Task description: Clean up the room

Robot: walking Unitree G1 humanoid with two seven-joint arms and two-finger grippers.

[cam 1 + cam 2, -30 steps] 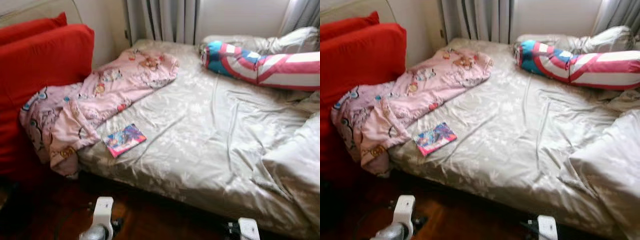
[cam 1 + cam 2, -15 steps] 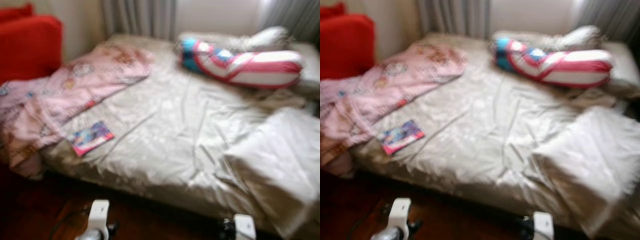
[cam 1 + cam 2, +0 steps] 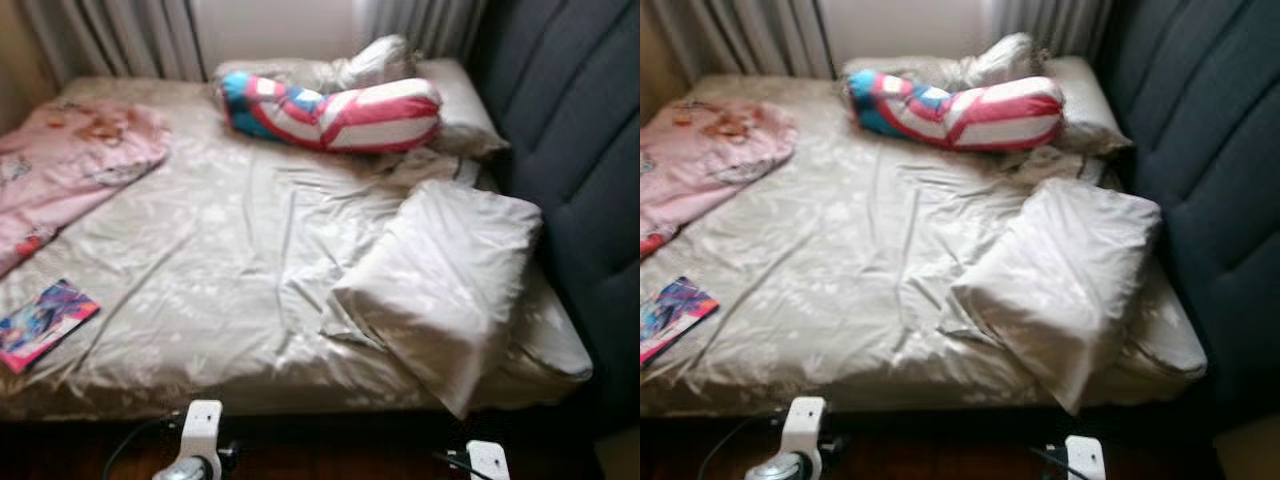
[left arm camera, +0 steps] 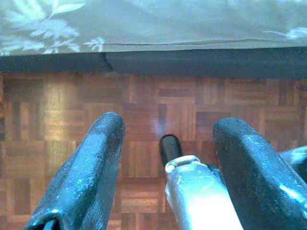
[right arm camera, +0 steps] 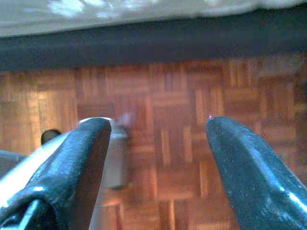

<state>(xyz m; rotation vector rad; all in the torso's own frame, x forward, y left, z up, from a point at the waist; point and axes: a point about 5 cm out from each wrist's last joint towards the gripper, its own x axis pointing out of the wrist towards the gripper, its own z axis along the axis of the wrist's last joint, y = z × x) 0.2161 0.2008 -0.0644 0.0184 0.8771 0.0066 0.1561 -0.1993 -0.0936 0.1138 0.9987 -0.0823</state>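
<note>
1. Left eye view: a bed (image 3: 230, 260) with a wrinkled beige sheet stands against a dark padded headboard (image 3: 570, 150). A loose beige pillow (image 3: 440, 275) lies askew near the headboard, reaching toward the bed's front edge. A red, white and blue bolster (image 3: 330, 112) lies along the far edge, below grey curtains (image 3: 110, 35).
2. Right eye view: a pink printed blanket (image 3: 700, 165) covers the far corner away from the headboard, and a colourful book (image 3: 670, 315) lies flat at the front edge on that side.
3. Left wrist view: the left gripper (image 4: 165, 139) hangs over parquet floor (image 4: 62, 120) beside the bed's base, its fingers spread apart and holding nothing.
4. Right wrist view: the right gripper (image 5: 158, 143) hangs over the same floor, fingers wide apart and empty.
</note>
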